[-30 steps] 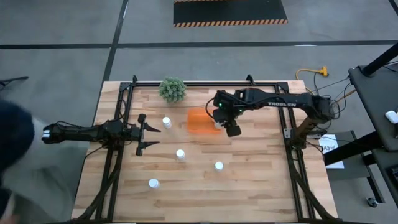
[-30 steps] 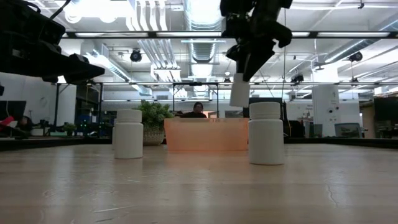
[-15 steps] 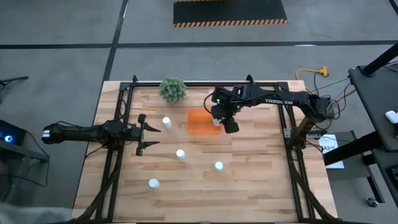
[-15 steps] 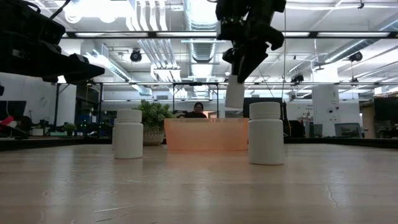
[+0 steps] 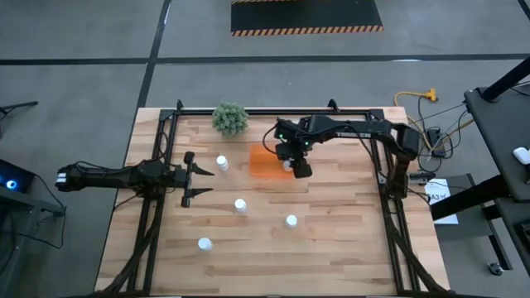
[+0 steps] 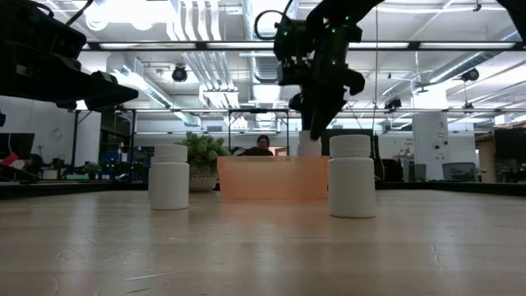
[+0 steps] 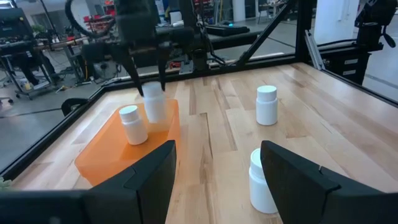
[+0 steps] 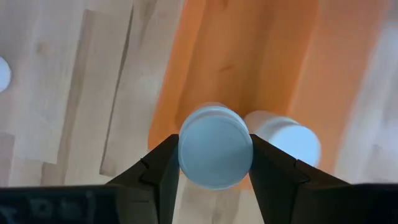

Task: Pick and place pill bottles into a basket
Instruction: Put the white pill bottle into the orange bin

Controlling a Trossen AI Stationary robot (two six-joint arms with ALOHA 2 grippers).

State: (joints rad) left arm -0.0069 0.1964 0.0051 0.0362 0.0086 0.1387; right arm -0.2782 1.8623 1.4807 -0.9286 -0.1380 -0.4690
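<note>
**Bottle held over the basket's right end**

The right gripper [image 5: 289,164] was clamped on a pill bottle [image 8: 215,147], held upright over the right end of the orange basket [image 5: 267,162], at centre frame in the high view. A second bottle [image 7: 132,124] was seen standing inside the basket. Four loose bottles [image 5: 240,205] were scattered below and left of it. The left gripper [image 5: 195,173] was parked at left, its fingers parted and empty.

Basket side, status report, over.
Right gripper shut on a pill bottle over the orange basket. One bottle inside. Left gripper idle, part open. Nothing obstructing.
</note>
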